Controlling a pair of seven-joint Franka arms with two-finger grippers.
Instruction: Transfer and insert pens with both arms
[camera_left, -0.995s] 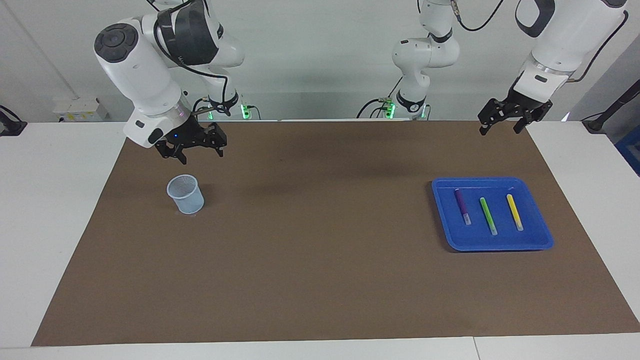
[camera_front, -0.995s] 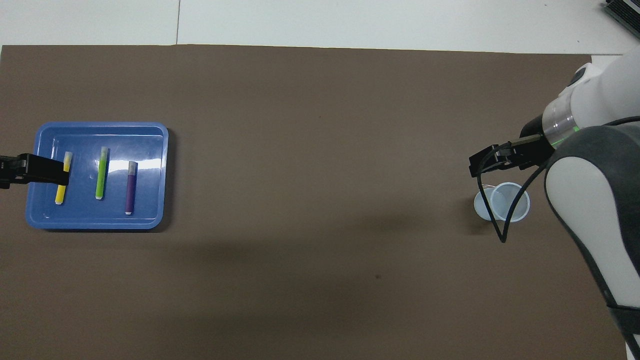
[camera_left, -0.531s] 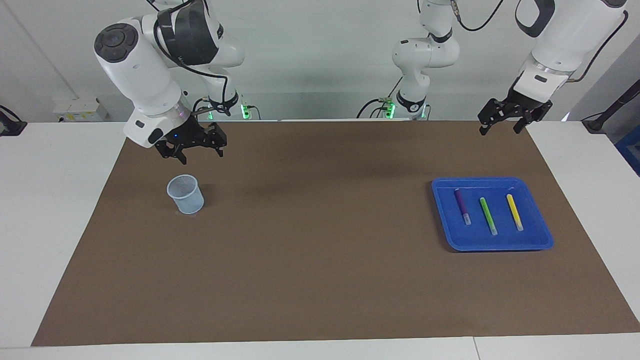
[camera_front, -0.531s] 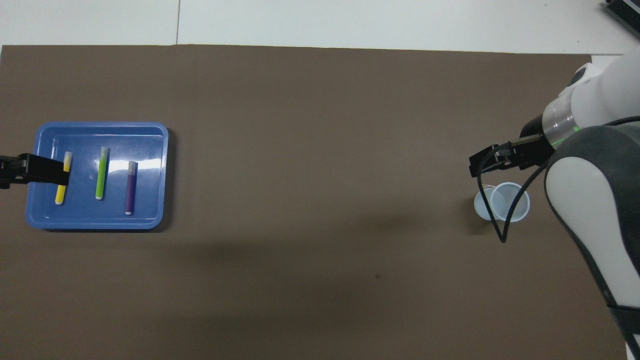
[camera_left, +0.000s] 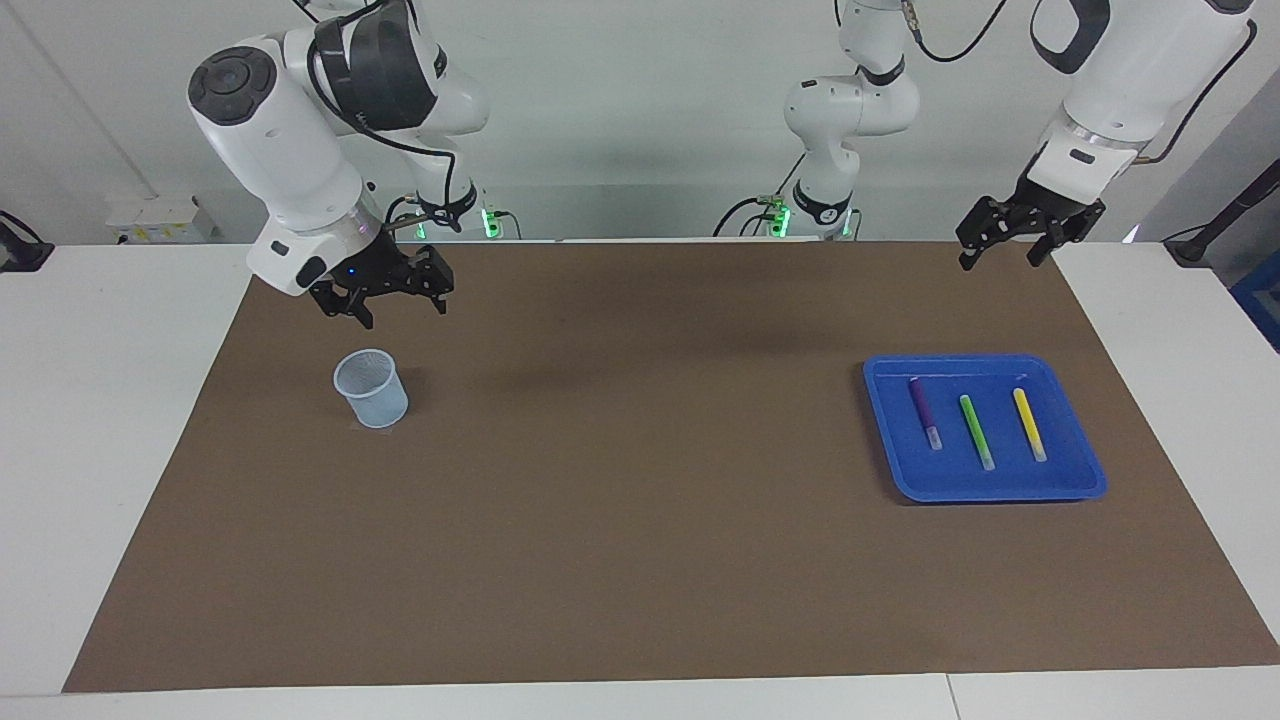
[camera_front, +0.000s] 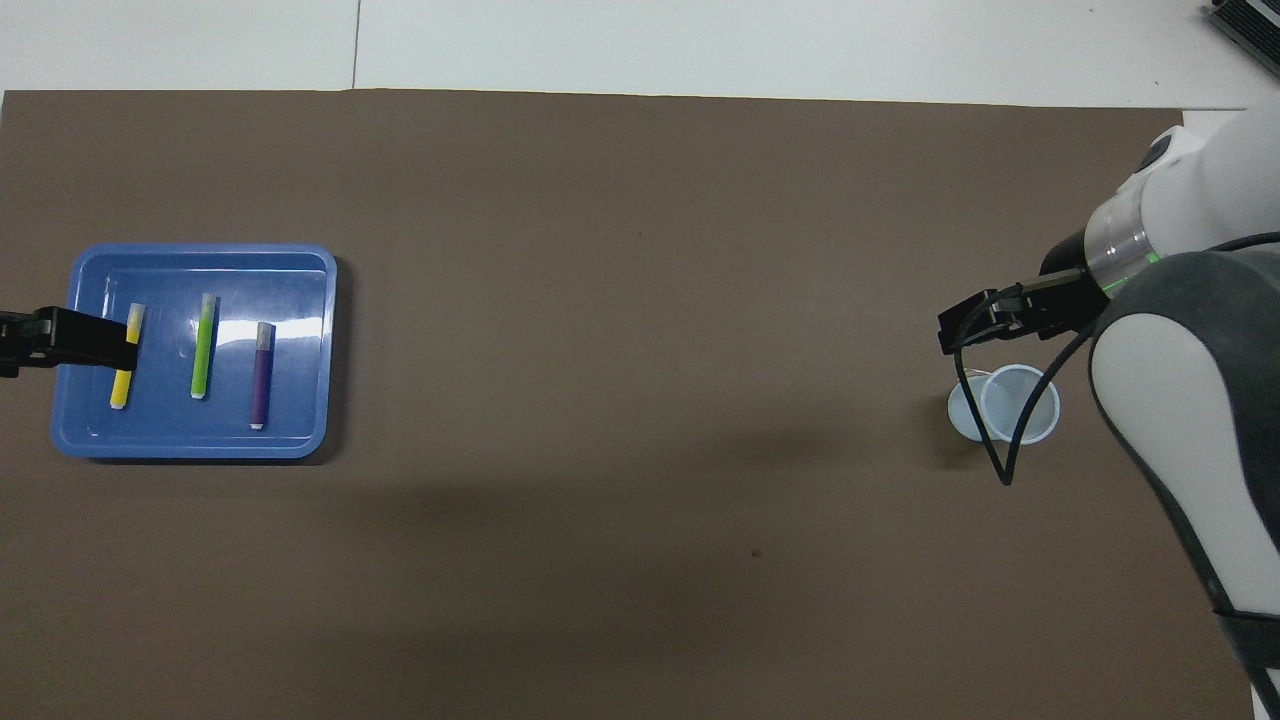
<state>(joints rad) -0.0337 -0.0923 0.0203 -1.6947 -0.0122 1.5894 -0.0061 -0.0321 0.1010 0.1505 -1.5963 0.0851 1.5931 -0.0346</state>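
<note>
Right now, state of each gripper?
Left gripper: open, empty, up above the blue tray.
Right gripper: open, empty, over the cup.

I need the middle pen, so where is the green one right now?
The green pen lies in the blue tray at the left arm's end, between the purple pen and yellow pen.

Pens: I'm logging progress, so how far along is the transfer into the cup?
Nothing is done: the purple pen, green pen and yellow pen lie in the blue tray; the cup looks empty. Nothing is in hand: left gripper and right gripper hang open. All three transfers remain.
</note>
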